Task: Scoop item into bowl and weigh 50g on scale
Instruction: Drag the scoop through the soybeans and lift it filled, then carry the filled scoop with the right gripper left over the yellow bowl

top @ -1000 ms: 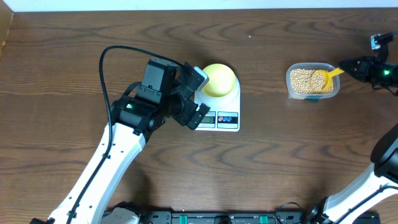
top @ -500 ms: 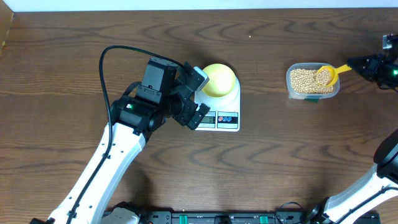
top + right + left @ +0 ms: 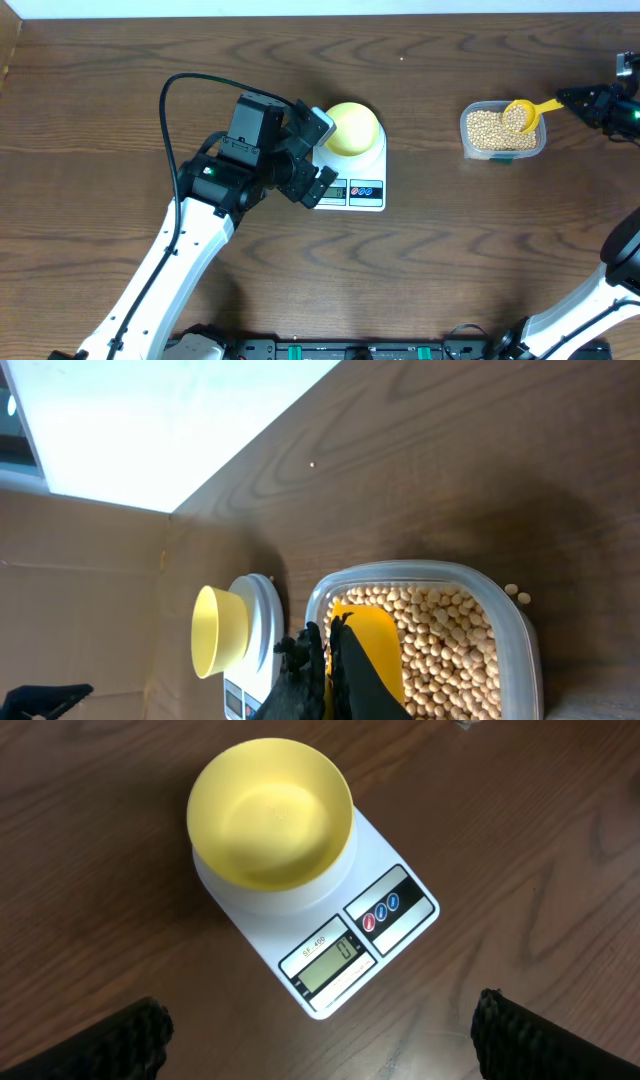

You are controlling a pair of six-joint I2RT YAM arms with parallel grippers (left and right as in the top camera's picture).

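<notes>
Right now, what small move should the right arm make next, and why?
Probably lift the yellow scoop level, up out of the clear tub. The right gripper grips its handle, its cup is just above the soybeans and looks loaded, and the yellow bowl on the scale is empty.

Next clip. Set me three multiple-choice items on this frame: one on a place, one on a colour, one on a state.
1. Where does the bowl stand? A on the scale; B beside it; C under it.
2. What colour is the scoop? A red; B yellow; C blue.
3. The bowl is: A empty; B half full; C heaped.
Key: 1 A, it sits on the scale's platform; 2 B, bright yellow in the overhead view; 3 A, the left wrist view shows its bare inside.
</notes>
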